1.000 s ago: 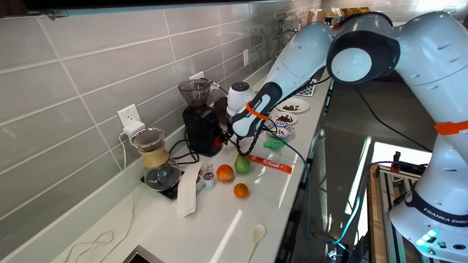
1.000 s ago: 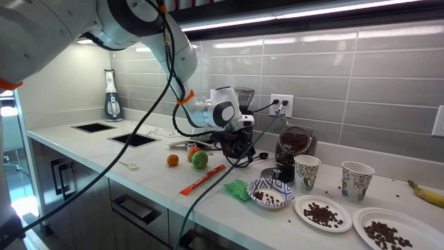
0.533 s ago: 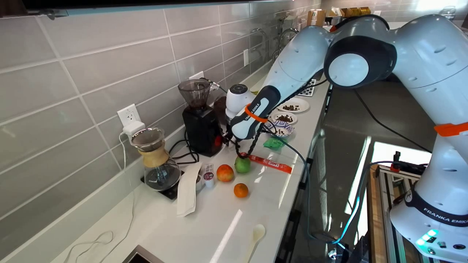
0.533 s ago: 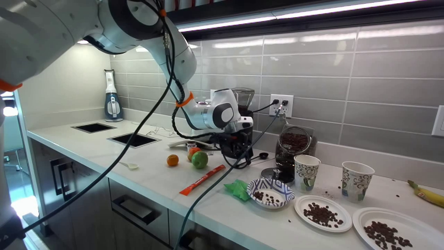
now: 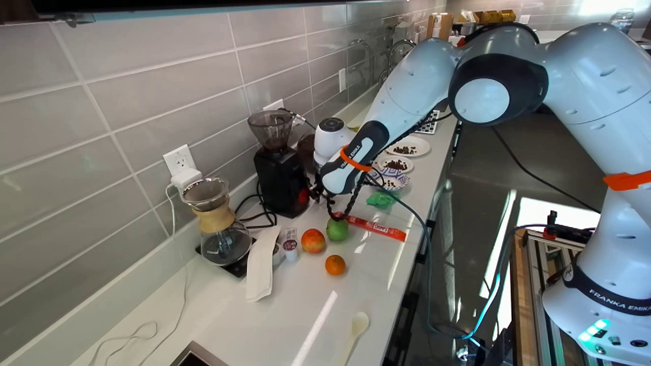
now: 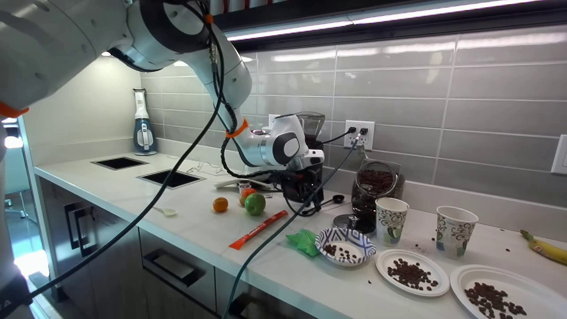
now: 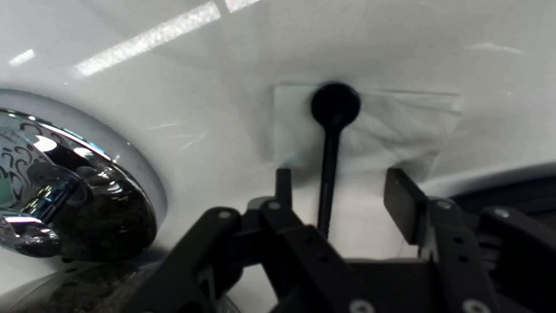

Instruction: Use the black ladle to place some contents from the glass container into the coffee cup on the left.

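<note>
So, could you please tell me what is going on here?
A robot arm has its open fingers on either side of the black ladle without holding it yet, probably about to pick it up. The glass container of dark beans stands nearby, and two patterned paper cups stand upright on the counter.

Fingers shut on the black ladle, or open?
Open. In the wrist view the fingers stand apart, and a gap shows on each side of the black ladle; it is not gripped.
</note>
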Robot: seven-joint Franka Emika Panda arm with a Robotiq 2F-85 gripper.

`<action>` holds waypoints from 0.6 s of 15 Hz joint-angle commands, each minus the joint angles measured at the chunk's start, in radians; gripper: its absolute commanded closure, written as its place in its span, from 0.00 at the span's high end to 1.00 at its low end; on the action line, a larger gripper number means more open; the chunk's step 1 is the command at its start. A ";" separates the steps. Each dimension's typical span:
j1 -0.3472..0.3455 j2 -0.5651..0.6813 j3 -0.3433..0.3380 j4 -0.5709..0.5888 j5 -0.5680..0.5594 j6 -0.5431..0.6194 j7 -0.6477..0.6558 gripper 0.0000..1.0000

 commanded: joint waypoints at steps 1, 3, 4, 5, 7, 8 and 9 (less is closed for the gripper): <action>0.011 0.027 -0.014 0.045 -0.010 -0.011 0.038 0.50; 0.010 0.029 -0.013 0.051 -0.010 -0.016 0.038 0.25; 0.011 0.030 -0.014 0.054 -0.011 -0.017 0.038 0.15; 0.010 0.031 -0.012 0.056 -0.010 -0.019 0.037 0.07; 0.010 0.034 -0.012 0.058 -0.010 -0.020 0.036 0.00; 0.010 0.035 -0.012 0.058 -0.010 -0.020 0.036 0.00; 0.009 0.034 -0.011 0.057 -0.010 -0.021 0.035 0.02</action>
